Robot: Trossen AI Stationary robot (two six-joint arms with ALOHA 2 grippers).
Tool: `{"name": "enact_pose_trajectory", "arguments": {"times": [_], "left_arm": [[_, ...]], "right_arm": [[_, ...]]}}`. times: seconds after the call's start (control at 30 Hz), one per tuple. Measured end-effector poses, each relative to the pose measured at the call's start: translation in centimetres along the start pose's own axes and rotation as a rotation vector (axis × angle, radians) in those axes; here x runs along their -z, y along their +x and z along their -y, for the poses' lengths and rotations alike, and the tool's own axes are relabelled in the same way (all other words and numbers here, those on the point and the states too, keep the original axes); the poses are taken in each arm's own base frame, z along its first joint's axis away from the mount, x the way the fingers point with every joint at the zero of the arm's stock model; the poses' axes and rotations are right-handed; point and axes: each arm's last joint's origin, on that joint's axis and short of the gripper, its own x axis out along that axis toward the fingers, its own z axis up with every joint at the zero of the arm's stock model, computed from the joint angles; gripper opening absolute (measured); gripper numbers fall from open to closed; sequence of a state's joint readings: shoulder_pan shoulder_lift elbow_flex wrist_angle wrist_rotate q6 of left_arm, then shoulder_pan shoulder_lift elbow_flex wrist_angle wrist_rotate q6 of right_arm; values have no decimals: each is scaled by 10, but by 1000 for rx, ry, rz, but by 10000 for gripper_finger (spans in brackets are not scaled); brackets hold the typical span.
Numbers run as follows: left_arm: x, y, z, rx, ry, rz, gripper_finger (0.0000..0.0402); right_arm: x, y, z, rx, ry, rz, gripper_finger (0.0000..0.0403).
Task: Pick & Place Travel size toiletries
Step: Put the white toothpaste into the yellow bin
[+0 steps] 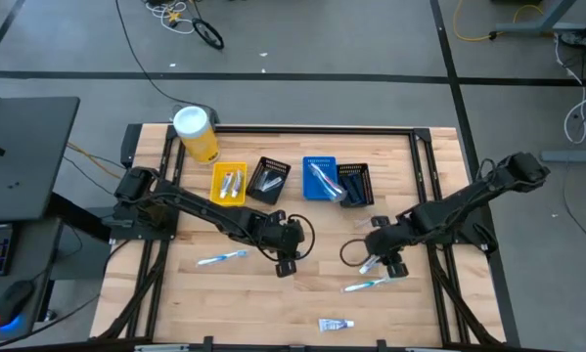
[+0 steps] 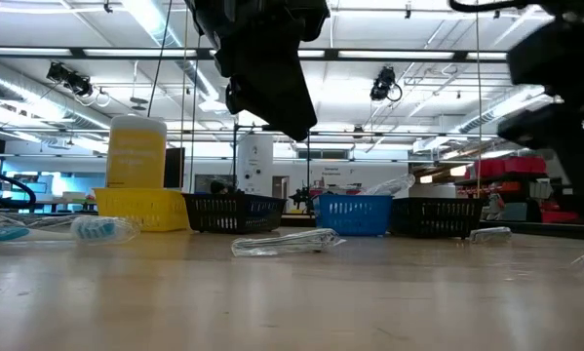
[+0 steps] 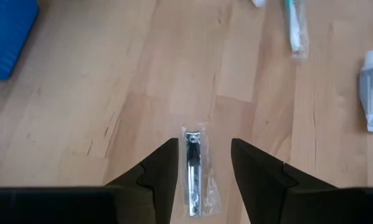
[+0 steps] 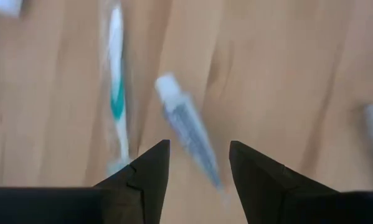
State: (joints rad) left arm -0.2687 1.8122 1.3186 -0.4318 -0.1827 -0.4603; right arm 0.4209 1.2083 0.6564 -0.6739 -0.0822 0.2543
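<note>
Nearest you, a small tube (image 1: 336,324) lies flat at the front edge of the table (image 1: 175,293), long axis across the table. Your right end effector (image 1: 383,264) is next back, arm reaching in from the right side and bent low over the wood; fingers are spread, nothing clamped. The right wrist view shows a white-capped tube (image 4: 186,127) lying between the fingertips on the table, tilted off the finger line, and a teal-and-white toothbrush (image 4: 116,93) just beside it, running roughly along the finger line. Your left end effector (image 1: 285,262) sits mid-table, arm stretched in from the left; fingers released and straddling a clear-wrapped nail clipper (image 3: 192,177), long axis in line with the fingers, resting on the wood, not gripped. Left of that, a wrapped toothbrush (image 1: 222,258) lies across the table. At the back: yellow bin (image 1: 228,183), black bin (image 1: 269,180), blue bin (image 1: 319,179), second black bin (image 1: 357,184), all holding items, plus a yellow canister (image 1: 196,133) at the far left.
</note>
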Motion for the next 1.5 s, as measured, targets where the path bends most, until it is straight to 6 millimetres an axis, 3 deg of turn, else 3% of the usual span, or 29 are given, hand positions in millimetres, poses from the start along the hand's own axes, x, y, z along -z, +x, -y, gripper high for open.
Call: {"name": "enact_pose_trajectory", "arguments": {"times": [0.2,0.37,0.6,0.8,0.93,1.17,1.5], "left_arm": [[0,0,0,-11,-19,5,154],[-1,0,-1,-23,-19,15,153],[-1,0,-1,-29,-32,18,153],[-3,1,-5,-65,-61,37,153],[-5,1,-9,-92,-103,52,153],[-17,1,-10,-51,-58,144,154],[-25,3,-7,-30,49,226,153]], "right_arm": [[17,18,-3,15,-6,-98,176],[18,27,-2,122,-51,-114,172],[15,34,-4,53,-71,-134,92],[0,35,-9,-2,-105,30,31],[-6,35,-9,59,-146,99,8],[-30,29,5,244,-169,335,4],[-60,14,24,317,-175,622,2]]}}
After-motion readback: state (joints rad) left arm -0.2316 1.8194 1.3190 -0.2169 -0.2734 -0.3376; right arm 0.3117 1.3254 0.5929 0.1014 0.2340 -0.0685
